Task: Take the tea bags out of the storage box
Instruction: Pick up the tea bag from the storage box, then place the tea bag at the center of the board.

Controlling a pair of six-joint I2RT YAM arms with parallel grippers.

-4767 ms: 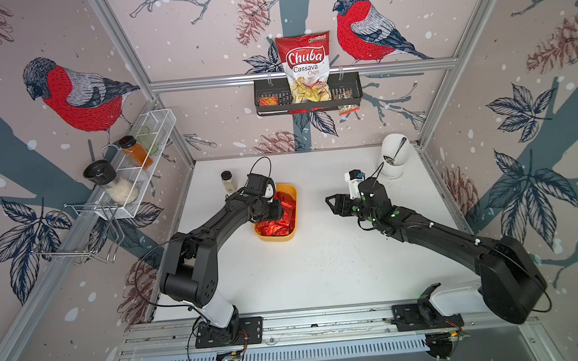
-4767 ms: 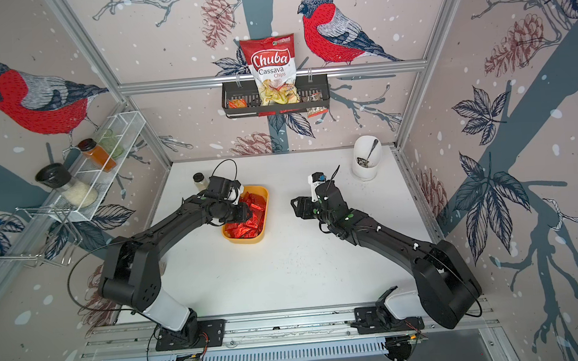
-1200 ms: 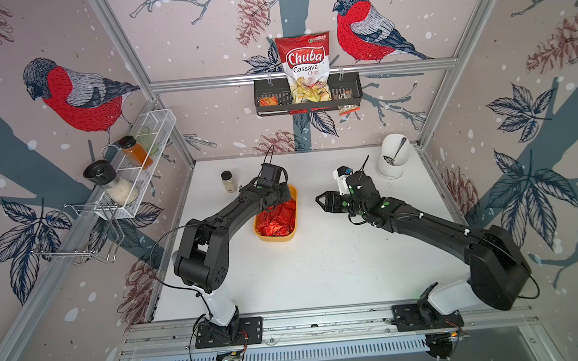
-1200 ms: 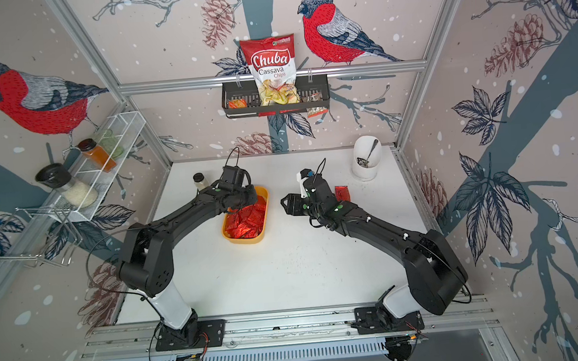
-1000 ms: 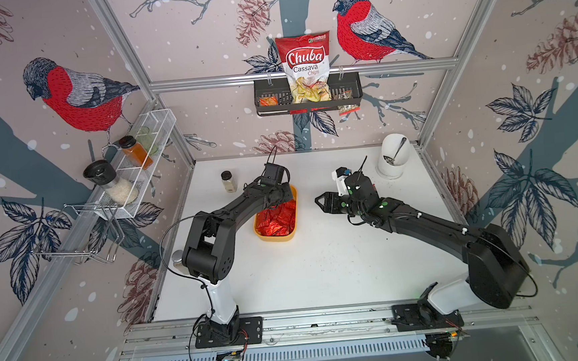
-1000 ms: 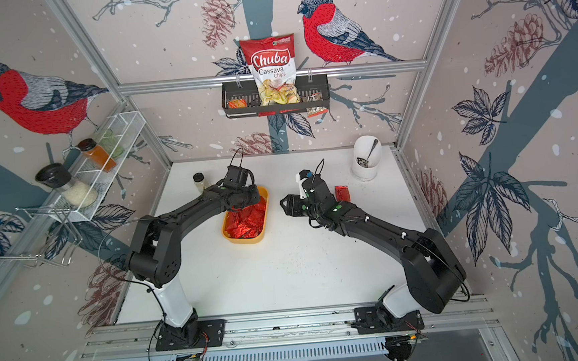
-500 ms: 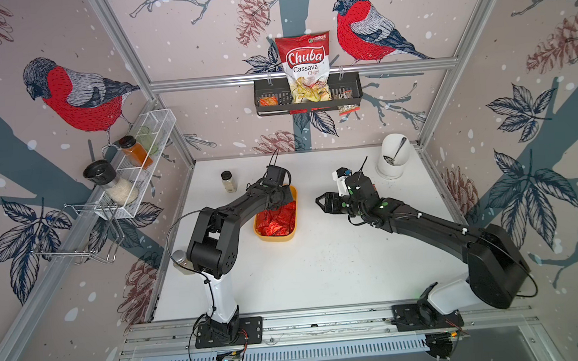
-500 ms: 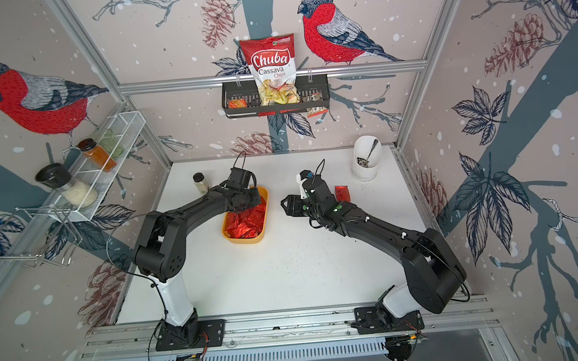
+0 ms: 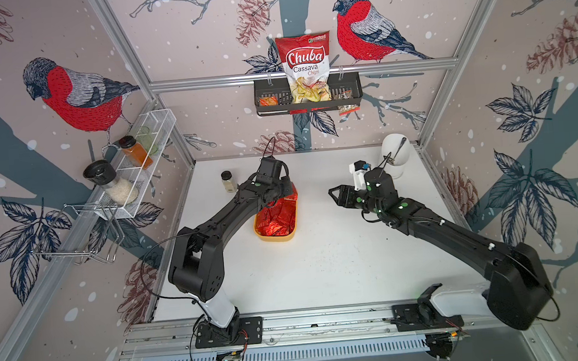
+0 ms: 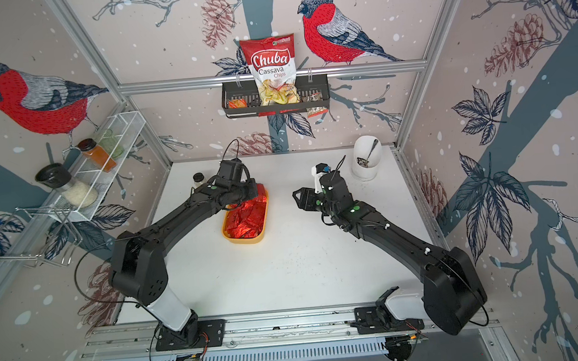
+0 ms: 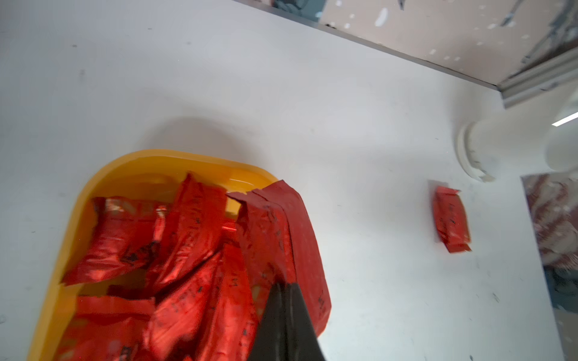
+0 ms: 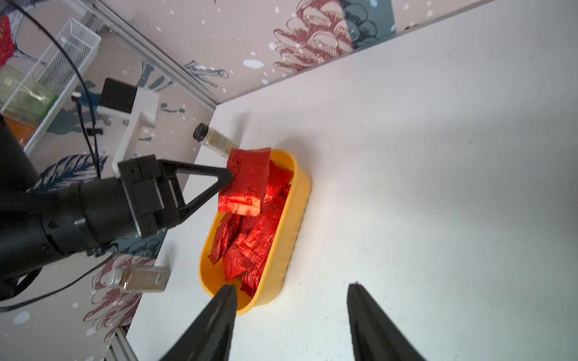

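I've got the left end effector (image 12: 230,178) clamped on one tea bag (image 12: 247,183), held just above the far end of the storage box (image 12: 302,193), other tea bags (image 12: 250,243) heaped inside, right end effector (image 12: 291,289) empty, jaws apart, over the table (image 12: 438,187)

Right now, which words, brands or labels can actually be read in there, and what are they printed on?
"Chuba": big white letters on the red chips bag in the black wire basket.
"Cassava Chips": just below, same bag.
Small green logo at that bag's top: too small to read.
Dark print on the red foil tea bags: blurred, unreadable.
Barcode label on the silver-capped spice jar: too small to read.
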